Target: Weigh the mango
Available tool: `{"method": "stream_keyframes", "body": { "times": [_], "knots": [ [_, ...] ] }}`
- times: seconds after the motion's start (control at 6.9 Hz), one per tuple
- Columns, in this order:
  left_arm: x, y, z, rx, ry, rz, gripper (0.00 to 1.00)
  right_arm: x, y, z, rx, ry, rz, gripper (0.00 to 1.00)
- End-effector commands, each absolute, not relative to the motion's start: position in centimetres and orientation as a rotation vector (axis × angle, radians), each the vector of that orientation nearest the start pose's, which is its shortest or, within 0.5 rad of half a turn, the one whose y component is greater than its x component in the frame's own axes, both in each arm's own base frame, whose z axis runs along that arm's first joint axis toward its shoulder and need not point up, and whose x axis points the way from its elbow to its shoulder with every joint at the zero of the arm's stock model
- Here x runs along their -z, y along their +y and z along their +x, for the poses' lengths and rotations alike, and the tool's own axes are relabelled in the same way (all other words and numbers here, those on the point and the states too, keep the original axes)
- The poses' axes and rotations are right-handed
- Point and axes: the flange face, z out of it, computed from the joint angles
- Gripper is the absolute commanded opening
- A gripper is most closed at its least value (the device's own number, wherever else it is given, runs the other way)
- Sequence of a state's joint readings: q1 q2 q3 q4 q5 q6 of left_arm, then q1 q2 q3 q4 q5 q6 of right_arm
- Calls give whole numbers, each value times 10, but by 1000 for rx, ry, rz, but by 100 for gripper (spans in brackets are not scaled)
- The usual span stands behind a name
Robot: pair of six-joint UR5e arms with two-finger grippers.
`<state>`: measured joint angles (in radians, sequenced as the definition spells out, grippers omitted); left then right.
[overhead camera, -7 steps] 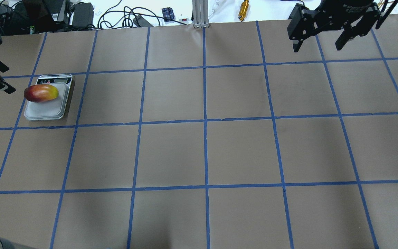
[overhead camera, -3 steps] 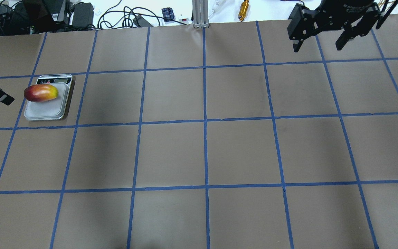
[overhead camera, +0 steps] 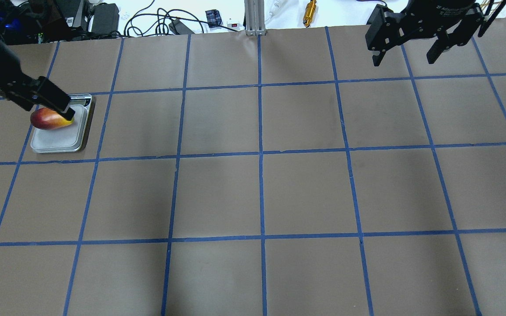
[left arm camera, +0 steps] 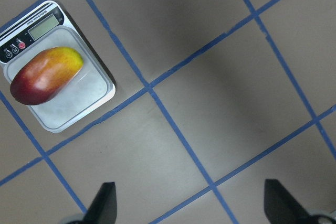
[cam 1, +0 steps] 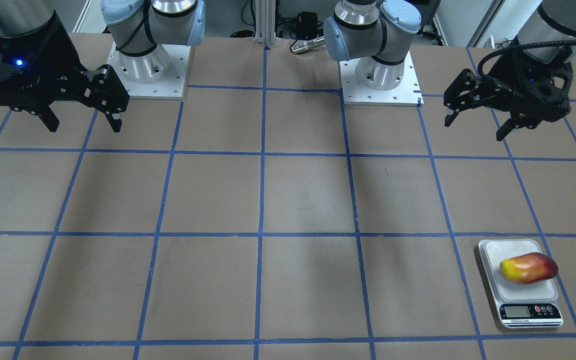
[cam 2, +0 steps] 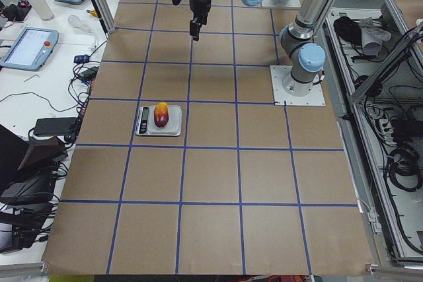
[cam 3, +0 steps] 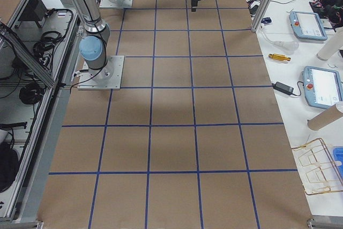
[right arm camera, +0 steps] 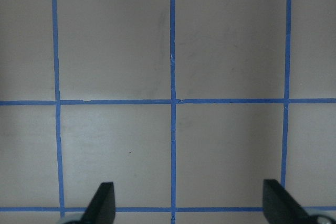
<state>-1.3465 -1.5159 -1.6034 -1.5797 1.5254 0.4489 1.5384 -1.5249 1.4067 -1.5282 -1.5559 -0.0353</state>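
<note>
The mango [cam 1: 528, 267], yellow at one end and red at the other, lies on the silver platform of a small digital scale [cam 1: 530, 311] on the robot's left side of the table. It also shows in the left wrist view [left arm camera: 46, 75] and in the overhead view [overhead camera: 47, 121]. My left gripper [cam 1: 474, 129] is open and empty, held high and well out from its base, apart from the mango. In the overhead view one of its fingers [overhead camera: 53, 101] overlaps the scale's display. My right gripper [overhead camera: 403, 60] is open and empty above the far right of the table.
The table is brown paper with a blue tape grid. The two arm bases [cam 1: 145, 75] stand on plates on the robot's side. Beyond the far edge are an aluminium post [overhead camera: 253, 17], a gold cylinder [overhead camera: 310, 12] and cables.
In the overhead view my left gripper has swung in from the left edge, and its finger now overlaps the scale. The mango, the scale and the right arm have not moved.
</note>
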Motion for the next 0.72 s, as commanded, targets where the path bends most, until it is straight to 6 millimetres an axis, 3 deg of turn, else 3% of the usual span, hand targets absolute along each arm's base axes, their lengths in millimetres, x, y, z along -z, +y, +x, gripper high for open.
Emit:
{"method": "stream_keyframes", "body": {
  "times": [0.0, 0.14, 0.29, 0.58],
  "knots": [
    [-489, -485, -114, 8, 3185, 82, 100, -541, -520, 118, 118, 3128, -6, 100],
    [-487, -481, -137, -5, 3175, 8, 100, -541, -520, 118, 118, 3128, -6, 100],
    [-486, -481, -140, -8, 3160, -12, 100, -541, -520, 118, 118, 3128, -6, 100],
    [-503, -501, -141, 45, 3162, -7, 100, -541, -520, 118, 118, 3128, -6, 100]
  ]
}}
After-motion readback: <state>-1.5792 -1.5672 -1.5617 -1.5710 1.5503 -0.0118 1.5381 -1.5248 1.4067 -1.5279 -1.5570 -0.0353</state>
